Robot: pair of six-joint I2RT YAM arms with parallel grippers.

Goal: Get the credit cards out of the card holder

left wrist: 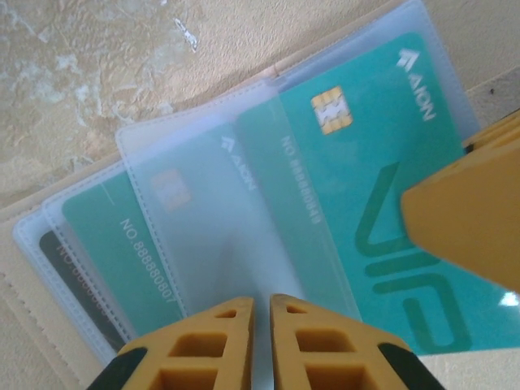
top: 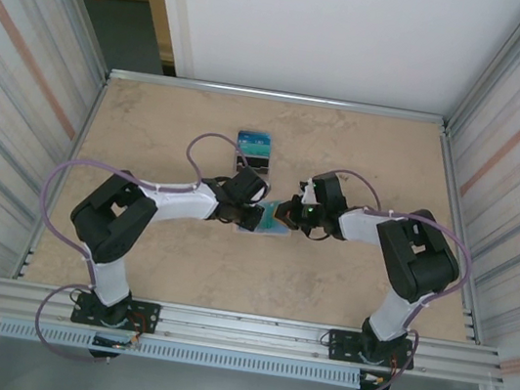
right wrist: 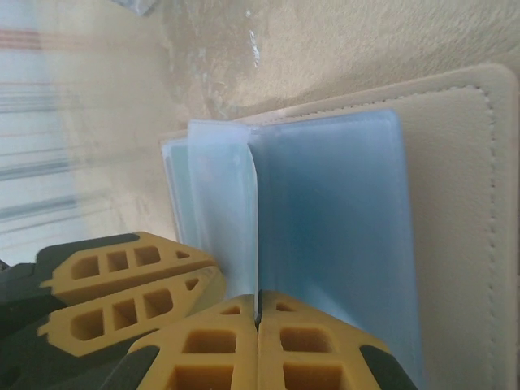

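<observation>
Card holder [top: 263, 223] lies open mid-surface, between the two arms. Left jaws are almost closed, over the clear sleeves, pinching nothing. Right jaws are fully closed on a thin pale-blue leaf [right wrist: 223, 211], beside the tan cover [right wrist: 463, 203].

Step in hand, as I judge it: leaves are spread and one is pinned, no card gripped yet. The next move likely calls for one pair of jaws to take a card's exposed edge and slide it out along its sleeve while the other holds the holder down.

Count in holder: two teal cards [left wrist: 366, 187], one dark card [left wrist: 61, 256]. A small pile of loose cards [top: 255, 147] lies toward the far edge; their number is unclear.
</observation>
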